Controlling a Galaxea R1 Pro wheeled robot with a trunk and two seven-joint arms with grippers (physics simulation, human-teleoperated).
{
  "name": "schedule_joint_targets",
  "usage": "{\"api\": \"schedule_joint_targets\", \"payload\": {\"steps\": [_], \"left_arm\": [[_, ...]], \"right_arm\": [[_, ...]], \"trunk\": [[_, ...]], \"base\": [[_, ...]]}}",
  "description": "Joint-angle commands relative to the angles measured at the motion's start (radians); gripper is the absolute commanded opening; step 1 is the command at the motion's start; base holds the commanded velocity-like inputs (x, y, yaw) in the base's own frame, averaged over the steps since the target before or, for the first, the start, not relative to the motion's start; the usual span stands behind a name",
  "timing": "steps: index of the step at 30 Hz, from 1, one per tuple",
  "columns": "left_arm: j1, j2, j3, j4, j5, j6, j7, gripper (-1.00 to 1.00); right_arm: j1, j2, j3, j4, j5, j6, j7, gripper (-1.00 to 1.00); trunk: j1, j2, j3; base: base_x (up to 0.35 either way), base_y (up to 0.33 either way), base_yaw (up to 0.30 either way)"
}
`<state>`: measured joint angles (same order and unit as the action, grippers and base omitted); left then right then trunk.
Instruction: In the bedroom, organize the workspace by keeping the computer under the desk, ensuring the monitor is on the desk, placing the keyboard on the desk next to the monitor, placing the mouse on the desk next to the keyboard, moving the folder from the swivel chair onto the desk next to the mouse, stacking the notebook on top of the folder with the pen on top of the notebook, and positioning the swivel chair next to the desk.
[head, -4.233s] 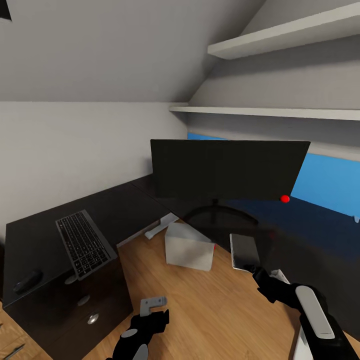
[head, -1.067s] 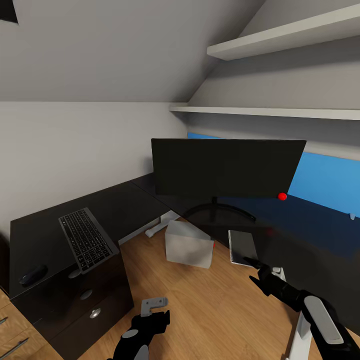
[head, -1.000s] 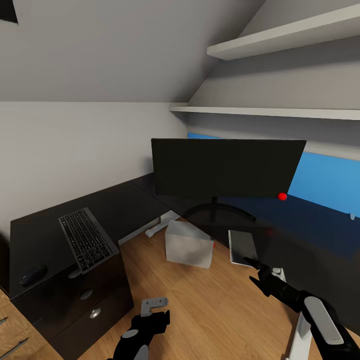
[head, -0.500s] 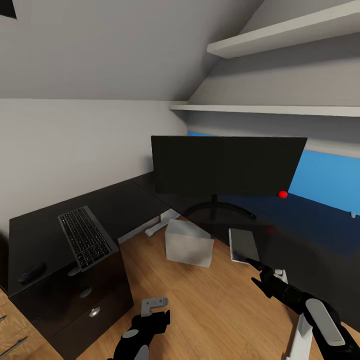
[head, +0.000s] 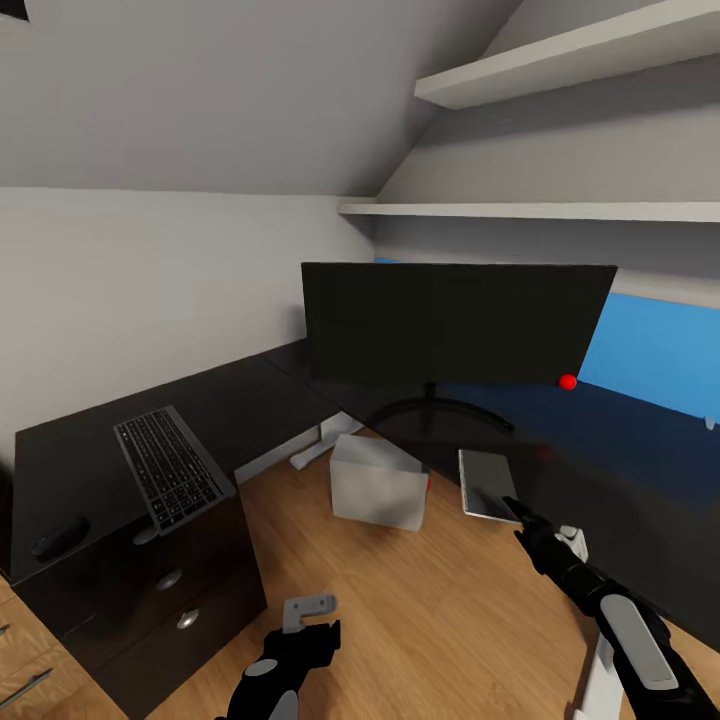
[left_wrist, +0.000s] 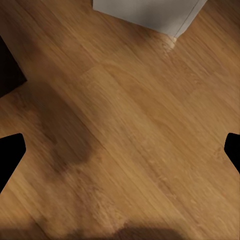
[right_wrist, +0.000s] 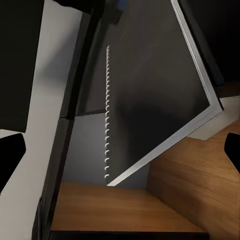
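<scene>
The right gripper (head: 522, 512), jaws spread wide and empty, is hovering just off the near corner of the grey notebook (head: 487, 484), which is lying on the desk (head: 620, 470) edge, long axis pointing toward the monitor (head: 455, 322).

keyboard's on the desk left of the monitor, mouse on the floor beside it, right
Not quite. The keyboard does lie on the desk left of the monitor, but the mouse is on the desk too, near the keyboard, not on the floor. The head view shows it.
</scene>
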<state>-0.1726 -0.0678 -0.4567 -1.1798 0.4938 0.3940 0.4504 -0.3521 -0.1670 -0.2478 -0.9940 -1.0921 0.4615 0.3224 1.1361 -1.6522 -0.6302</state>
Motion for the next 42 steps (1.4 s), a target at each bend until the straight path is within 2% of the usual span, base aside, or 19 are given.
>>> {"api": "schedule_joint_targets", "payload": {"steps": [1,13,16,19,23,26,29,37,42], "left_arm": [[-0.001,0.0,-0.002,-0.001,0.01,0.002,0.009,1.0],[-0.001,0.002,-0.002,-0.001,0.01,0.002,0.01,1.0],[-0.001,0.002,-0.002,-0.001,0.01,0.002,0.01,1.0],[-0.001,0.002,-0.002,-0.001,0.009,0.002,0.01,1.0],[-0.001,0.002,-0.002,-0.001,0.009,0.002,0.01,1.0],[-0.001,0.002,-0.002,-0.001,0.009,0.002,0.01,1.0],[-0.001,0.002,-0.002,-0.001,0.009,0.002,0.01,1.0],[-0.001,0.002,-0.002,-0.001,0.009,0.002,0.01,1.0],[-0.001,0.002,-0.002,-0.002,0.009,0.001,0.01,1.0]], "right_arm": [[-0.001,0.004,-0.002,0.0,-0.006,0.001,0.002,1.0],[-0.001,0.01,0.0,0.02,-0.011,-0.006,-0.001,1.0],[-0.001,0.014,0.0,0.028,-0.013,-0.005,-0.001,1.0],[0.0,0.027,-0.003,0.035,-0.051,-0.001,0.0,1.0],[-0.001,0.031,-0.003,0.037,-0.138,0.006,-0.001,1.0],[-0.001,0.031,-0.002,0.041,-0.185,0.008,-0.002,1.0],[-0.001,0.033,0.0,0.043,-0.219,0.009,-0.003,1.0],[-0.001,0.039,0.003,0.043,-0.237,0.025,-0.001,1.0],[-0.001,0.039,0.002,0.04,-0.239,0.029,0.0,1.0]], "trunk": [[0.0,-0.001,-0.001],[0.0,-0.001,-0.001],[0.011,-0.022,-0.01],[0.023,-0.043,-0.02],[0.038,-0.071,-0.032],[0.05,-0.092,-0.042],[0.05,-0.092,-0.042],[0.05,-0.092,-0.042],[0.069,-0.127,-0.057]], "base": [[0.0,0.0,0.0],[0.0,0.0,0.0],[0.0,0.0,0.0],[0.0,0.0,0.0],[0.0,0.0,0.0],[0.0,0.0,0.0],[0.0,0.0,0.0],[0.0,0.0,0.0],[0.0,0.0,0.0]]}}
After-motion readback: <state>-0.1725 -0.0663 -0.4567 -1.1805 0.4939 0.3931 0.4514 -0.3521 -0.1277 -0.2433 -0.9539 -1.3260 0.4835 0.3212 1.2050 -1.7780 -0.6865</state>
